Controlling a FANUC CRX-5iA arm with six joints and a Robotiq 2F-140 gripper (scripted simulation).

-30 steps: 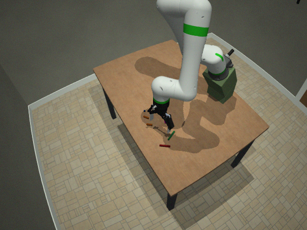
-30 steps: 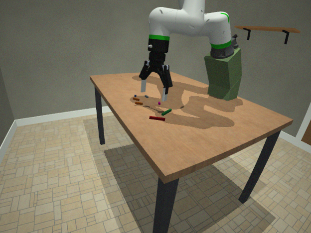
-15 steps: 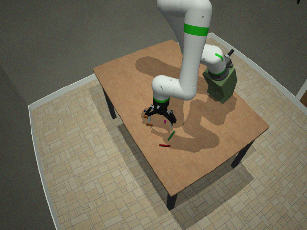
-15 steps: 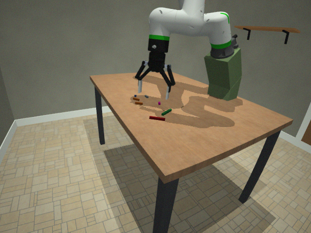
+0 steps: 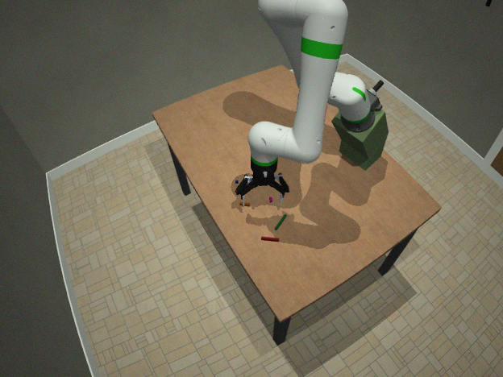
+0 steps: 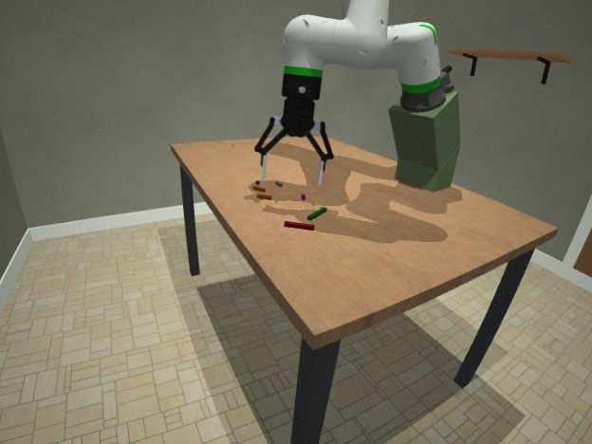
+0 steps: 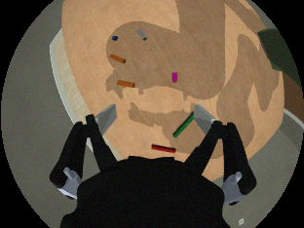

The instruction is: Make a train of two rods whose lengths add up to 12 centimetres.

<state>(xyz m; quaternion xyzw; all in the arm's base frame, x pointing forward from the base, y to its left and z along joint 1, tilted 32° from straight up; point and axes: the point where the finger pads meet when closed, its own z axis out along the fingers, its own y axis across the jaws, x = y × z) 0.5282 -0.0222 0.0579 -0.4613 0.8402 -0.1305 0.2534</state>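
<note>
Several rods lie apart on the wooden table [image 6: 363,229]. A green rod [image 6: 317,213] lies at a slant, with a red rod [image 6: 299,225] just in front of it. Two orange rods [image 6: 259,188] [image 6: 264,196] lie side by side to the left, near a small blue rod [image 6: 257,182] and a grey rod [image 6: 278,183]. A magenta rod [image 6: 303,196] lies alone in the middle. No rods touch end to end. My gripper [image 6: 291,177] is open and empty, pointing down above the orange, grey and magenta rods. The wrist view shows the green rod [image 7: 183,126] and the red rod [image 7: 163,148] between the fingers.
The arm's green pedestal [image 5: 360,139] stands at the table's back right. The rods lie close to the table's left edge [image 6: 224,224]. A wall shelf [image 6: 508,55] hangs far behind to the right.
</note>
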